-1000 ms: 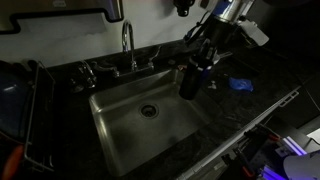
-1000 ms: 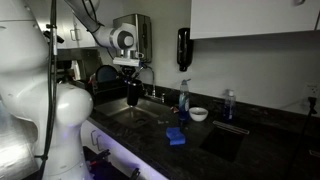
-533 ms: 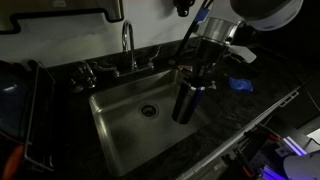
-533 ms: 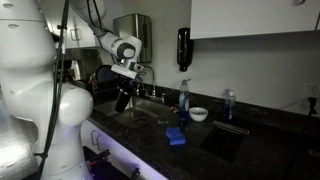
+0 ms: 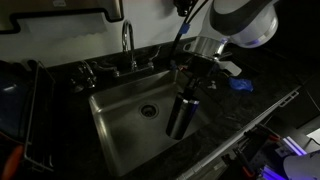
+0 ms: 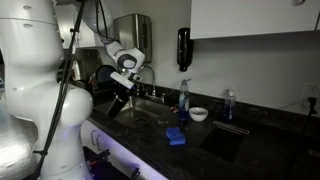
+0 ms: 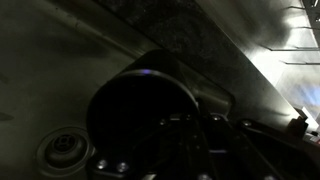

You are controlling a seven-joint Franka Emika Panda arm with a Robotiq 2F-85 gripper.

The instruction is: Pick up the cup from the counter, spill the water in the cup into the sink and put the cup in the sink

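Observation:
My gripper is shut on a dark cup and holds it tilted over the steel sink, its lower end about level with the sink's rim. In an exterior view the cup hangs slanted from the gripper above the sink. In the wrist view the cup fills the middle as a dark cylinder, with the sink drain to its lower left. I cannot see any water.
A faucet stands behind the sink. A blue sponge lies on the dark counter to the right; it also shows in an exterior view. A soap bottle, a white bowl and a dish rack stand nearby.
The gripper has carried the cup from the sink's right edge out over the basin, lowered it and tilted it further.

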